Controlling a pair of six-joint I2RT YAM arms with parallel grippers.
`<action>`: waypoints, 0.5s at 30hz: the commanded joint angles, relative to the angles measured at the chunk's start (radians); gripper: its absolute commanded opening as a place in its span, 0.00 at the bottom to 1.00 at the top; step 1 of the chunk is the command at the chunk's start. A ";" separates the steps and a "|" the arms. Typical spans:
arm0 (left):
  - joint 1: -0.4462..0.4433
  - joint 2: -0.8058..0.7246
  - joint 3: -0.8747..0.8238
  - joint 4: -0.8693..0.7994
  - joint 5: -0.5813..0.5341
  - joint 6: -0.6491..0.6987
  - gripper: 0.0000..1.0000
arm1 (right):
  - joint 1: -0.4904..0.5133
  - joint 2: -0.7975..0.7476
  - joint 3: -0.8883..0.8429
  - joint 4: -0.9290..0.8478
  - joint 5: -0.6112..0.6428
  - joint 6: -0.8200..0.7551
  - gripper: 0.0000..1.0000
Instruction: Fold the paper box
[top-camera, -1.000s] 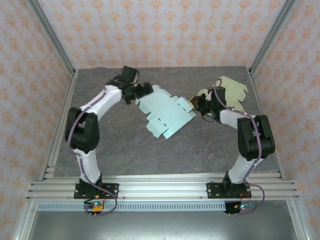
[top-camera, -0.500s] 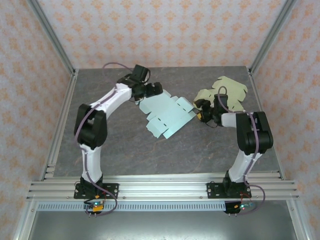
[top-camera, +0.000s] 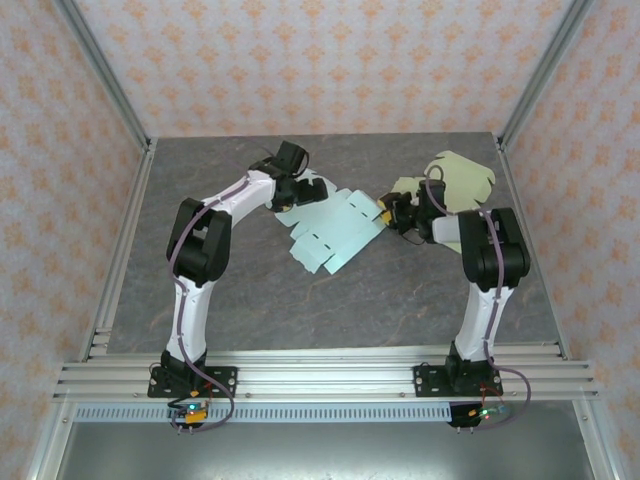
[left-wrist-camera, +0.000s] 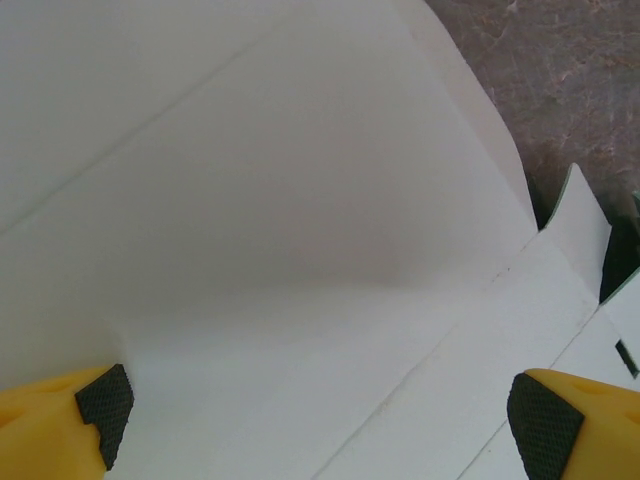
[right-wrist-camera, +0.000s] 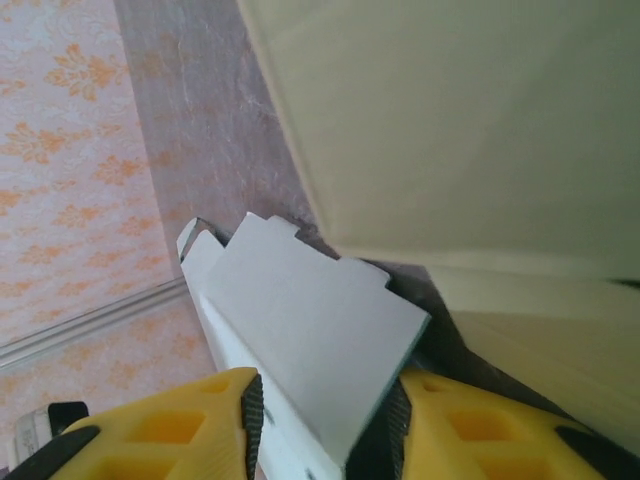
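The paper box is a pale blue flat blank lying mid-table, its creases and tabs showing. My left gripper hovers over its back left corner, jaws wide open. In the left wrist view the blank spreads under the open gripper, and nothing lies between the pads. My right gripper is at the blank's right edge. In the right wrist view a notched flap of the box stands up between the pads, and the gripper is closing on it.
A second, cream-coloured blank lies flat at the back right, just behind the right gripper, and looms close in the right wrist view. Aluminium frame posts and patterned walls bound the table at the back and sides.
My left arm has swung right, bringing the open gripper over the blank's back left corner. The right gripper opened and is now closing around the flap at the right edge.
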 joint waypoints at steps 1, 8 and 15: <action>-0.015 0.009 -0.033 0.022 0.023 -0.032 1.00 | 0.021 0.031 0.035 0.063 0.005 0.020 0.32; -0.015 0.003 -0.080 0.057 0.076 -0.069 1.00 | 0.031 0.069 0.065 0.189 -0.021 0.103 0.17; 0.045 -0.113 -0.077 0.060 0.152 -0.140 1.00 | 0.041 -0.025 0.049 0.160 -0.015 -0.004 0.02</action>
